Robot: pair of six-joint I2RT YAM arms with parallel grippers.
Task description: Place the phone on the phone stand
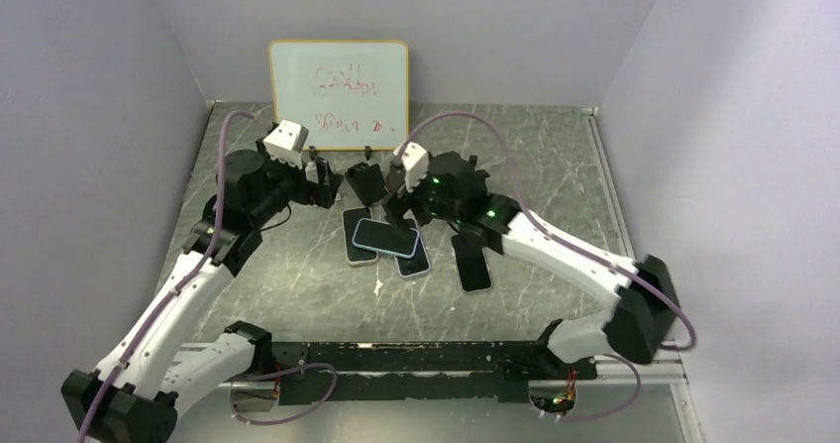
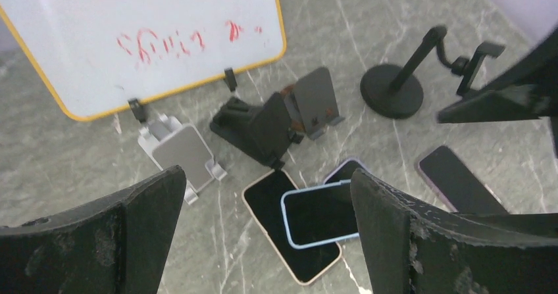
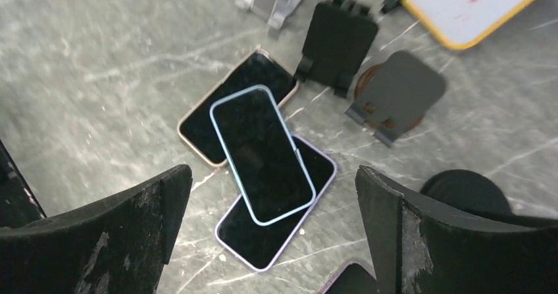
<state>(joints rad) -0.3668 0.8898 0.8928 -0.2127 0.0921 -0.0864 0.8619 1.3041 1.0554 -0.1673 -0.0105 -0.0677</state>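
Right wrist view: my right gripper (image 3: 271, 172) hangs wide open over the blue-cased phone (image 3: 262, 154), which lies flat on top of a pink-cased phone (image 3: 205, 126) and a purple-cased phone (image 3: 270, 241), near the black phone stand (image 3: 337, 41). My left gripper (image 2: 266, 172) is spread open too, empty.

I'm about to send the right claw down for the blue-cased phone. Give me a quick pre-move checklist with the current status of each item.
1. Right claw open and empty: ok.
2. Blue-cased phone topmost, nothing covering it: ok.
3. Phone sits between the right claw's fingers in the wrist view: ok.
4. Phone lying free of others: not ok. It rests across the beige-cased phone and the purple-cased phone, which may shift.
5. Black stand unoccupied: ok.
6. Left claw clear of the black stand: ok. It is open and empty, close by.
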